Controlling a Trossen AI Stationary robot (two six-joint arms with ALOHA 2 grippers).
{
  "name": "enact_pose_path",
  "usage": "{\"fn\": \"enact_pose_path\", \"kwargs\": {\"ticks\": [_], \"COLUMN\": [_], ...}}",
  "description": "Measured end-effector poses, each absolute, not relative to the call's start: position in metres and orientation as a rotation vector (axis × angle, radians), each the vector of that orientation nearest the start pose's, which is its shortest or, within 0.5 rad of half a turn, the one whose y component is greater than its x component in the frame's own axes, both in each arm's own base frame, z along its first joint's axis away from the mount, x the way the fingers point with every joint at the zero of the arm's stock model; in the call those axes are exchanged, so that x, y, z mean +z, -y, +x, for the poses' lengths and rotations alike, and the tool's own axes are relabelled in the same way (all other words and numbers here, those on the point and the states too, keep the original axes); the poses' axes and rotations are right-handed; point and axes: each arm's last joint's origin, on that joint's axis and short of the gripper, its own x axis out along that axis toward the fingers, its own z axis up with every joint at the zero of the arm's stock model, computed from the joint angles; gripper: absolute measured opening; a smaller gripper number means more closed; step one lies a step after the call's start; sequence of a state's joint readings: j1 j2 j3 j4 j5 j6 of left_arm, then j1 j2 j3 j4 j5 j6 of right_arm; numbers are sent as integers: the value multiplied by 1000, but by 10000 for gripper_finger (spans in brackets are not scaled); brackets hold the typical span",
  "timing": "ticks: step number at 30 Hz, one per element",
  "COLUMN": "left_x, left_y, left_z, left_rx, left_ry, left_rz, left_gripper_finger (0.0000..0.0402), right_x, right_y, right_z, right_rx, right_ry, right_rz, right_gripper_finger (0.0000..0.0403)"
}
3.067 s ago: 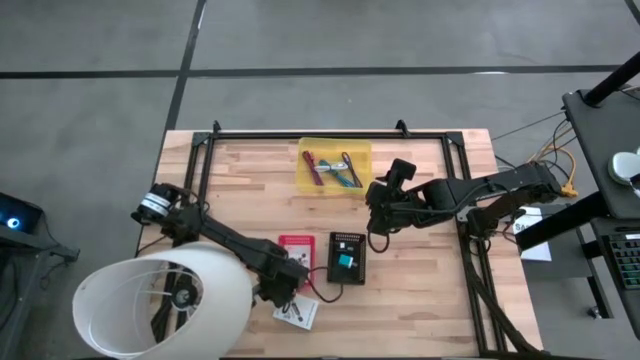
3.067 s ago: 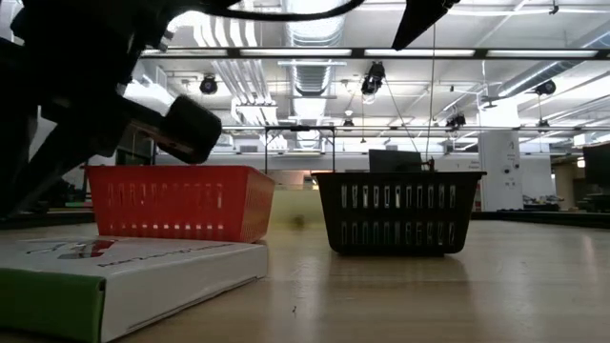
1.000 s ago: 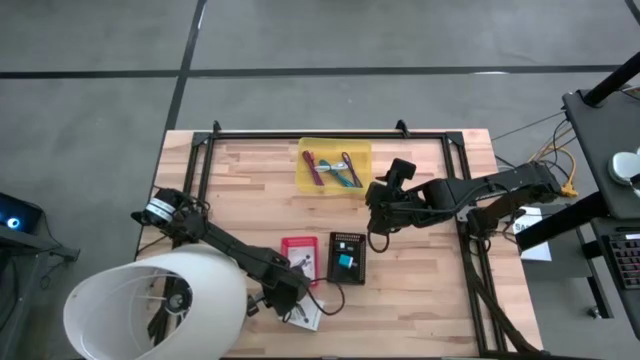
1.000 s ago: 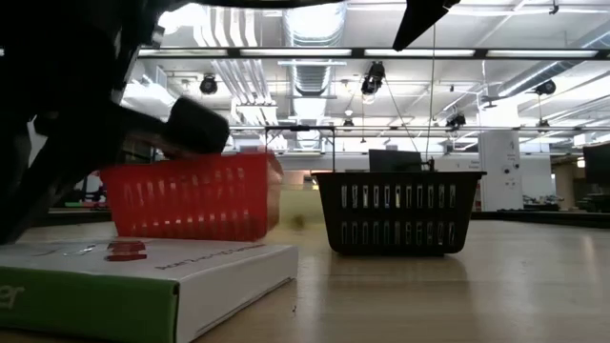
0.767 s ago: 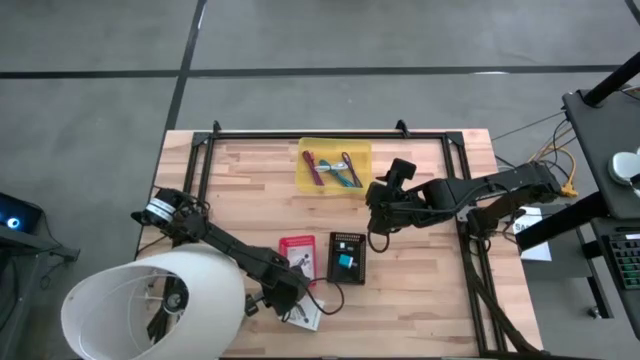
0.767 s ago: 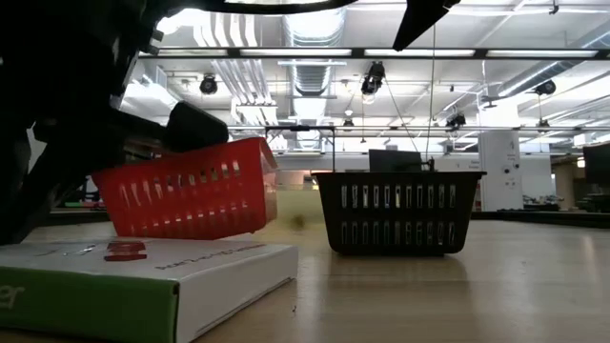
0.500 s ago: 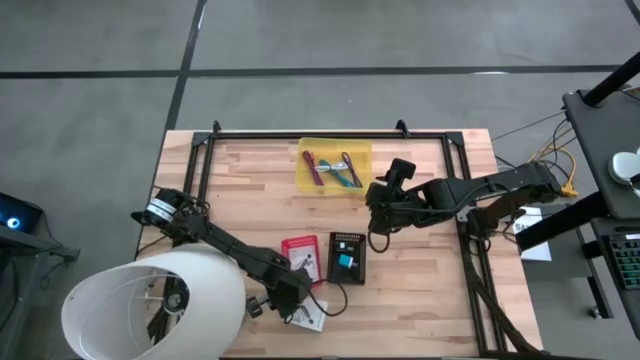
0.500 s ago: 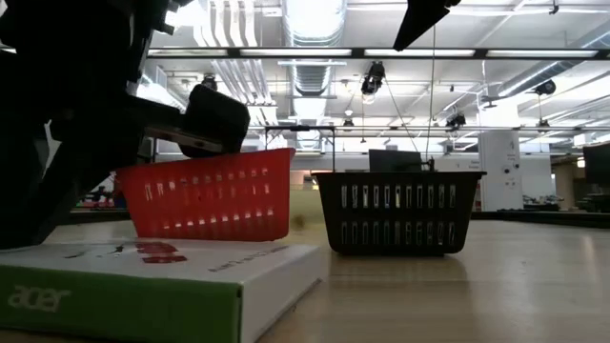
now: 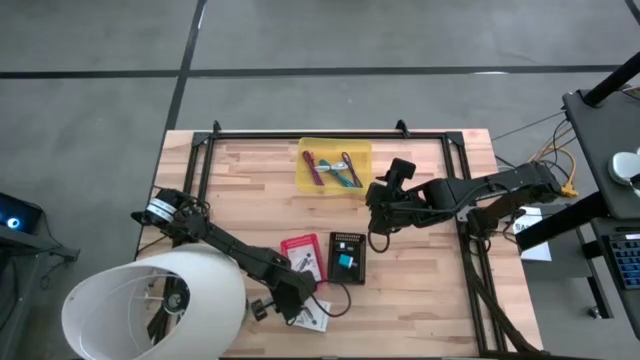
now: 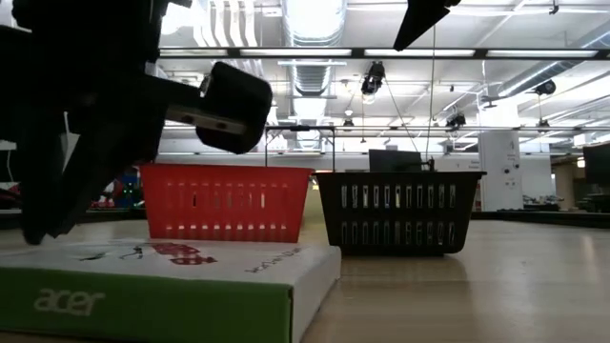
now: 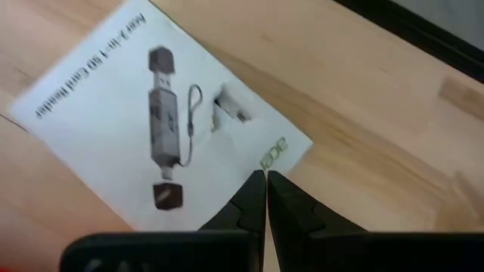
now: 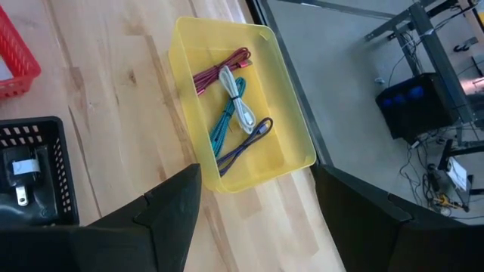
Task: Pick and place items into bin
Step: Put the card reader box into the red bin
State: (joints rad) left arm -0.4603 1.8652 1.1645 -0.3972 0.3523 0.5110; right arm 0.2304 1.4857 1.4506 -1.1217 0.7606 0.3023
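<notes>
Currently, left pincer (image 11: 265, 198): fingers pressed together, hovering at the white card's (image 11: 155, 132) edge, lower centre.
Advice: spreading first, then straddling the card edge.
Right pincer (image 12: 249, 219): waiting partly open, mid-frame.

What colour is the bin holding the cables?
Yellow; the bin shows best in the right wrist view.

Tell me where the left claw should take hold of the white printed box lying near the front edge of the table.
Probably by a long edge, coming straight down. The white box lies flat on the table, so its thin sides are the only grip. The left claw, shut, sits over its corner.
</notes>
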Motion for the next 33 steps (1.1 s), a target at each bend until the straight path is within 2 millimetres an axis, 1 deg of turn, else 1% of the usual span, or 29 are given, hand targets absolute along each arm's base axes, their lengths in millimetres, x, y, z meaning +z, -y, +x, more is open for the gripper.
{"fn": "enact_pose_path", "kwargs": {"ticks": [5, 10, 14, 21, 25, 33], "left_x": [161, 162, 164, 170, 162, 150], "left_y": [172, 170, 169, 170, 172, 173], "left_z": [326, 322, 319, 320, 317, 321], "left_rx": [-979, -954, -978, -978, -1038, -1069], "left_ry": [-884, -984, -1040, -1026, -1048, -1040], "left_rz": [504, 453, 403, 403, 362, 402], "left_gripper_finger": [0, 0, 0, 0, 0, 0], "right_x": [337, 339, 340, 341, 342, 346], "right_y": [-45, -44, -44, -44, -44, -43], "right_z": [277, 276, 275, 274, 273, 269], "right_rx": [-612, -612, -612, -612, -610, -604], "right_ry": [-936, -930, -926, -923, -920, -910], "right_rz": [-286, -282, -280, -278, -279, -284], "right_gripper_finger": [247, 247, 247, 247, 247, 247]}}
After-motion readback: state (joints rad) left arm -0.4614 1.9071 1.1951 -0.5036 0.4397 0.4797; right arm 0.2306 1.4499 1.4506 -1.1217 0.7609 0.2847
